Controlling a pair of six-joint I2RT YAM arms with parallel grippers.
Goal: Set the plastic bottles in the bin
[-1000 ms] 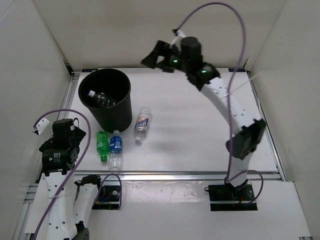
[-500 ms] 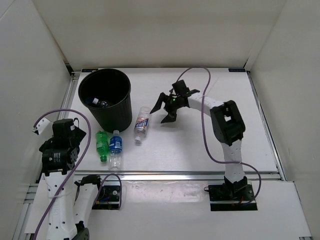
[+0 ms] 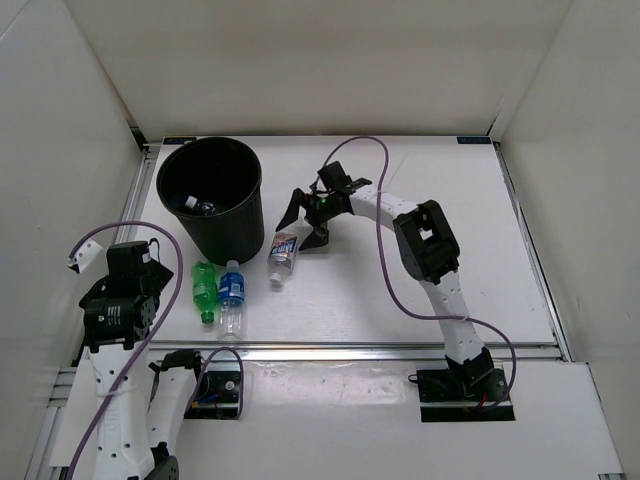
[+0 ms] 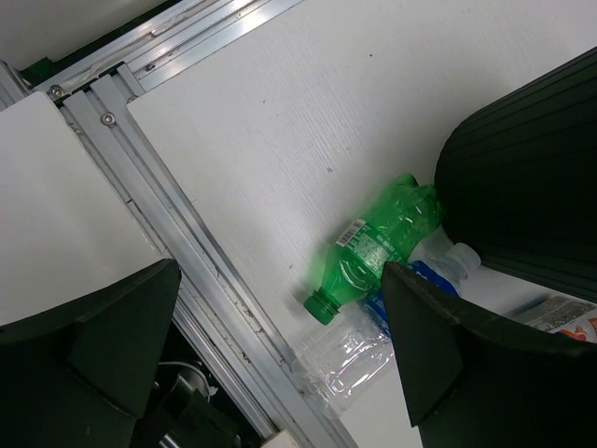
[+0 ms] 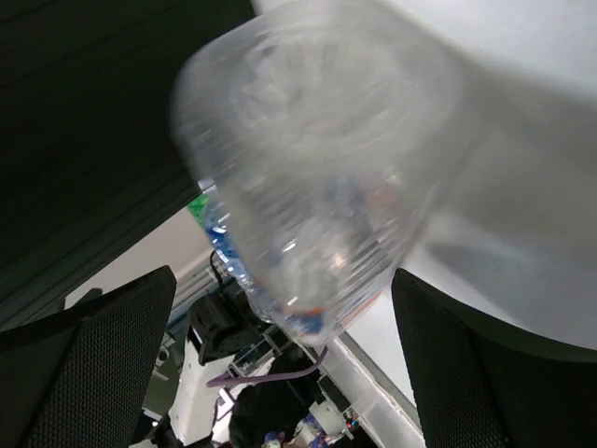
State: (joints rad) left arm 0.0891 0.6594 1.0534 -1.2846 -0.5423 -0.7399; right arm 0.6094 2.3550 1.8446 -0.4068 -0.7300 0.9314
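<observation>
Clear white-blue label bottle lies btwn R fingers, spread wide; L fingers spread too.

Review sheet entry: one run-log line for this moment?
right gripper: open at white-blue label bottle | left gripper: open, empty | bin: holds clear bottle | green bottle, blue label bottle: untouched

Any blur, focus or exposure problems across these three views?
Right wrist: the clear bottle sits too close to the lens and looks soft and smeared. Left wrist: sharp, with the green bottle crisp, though the fingers are underexposed black shapes. Top external: even light and soft shadows, but the inside of the bin is nearly black.
</observation>
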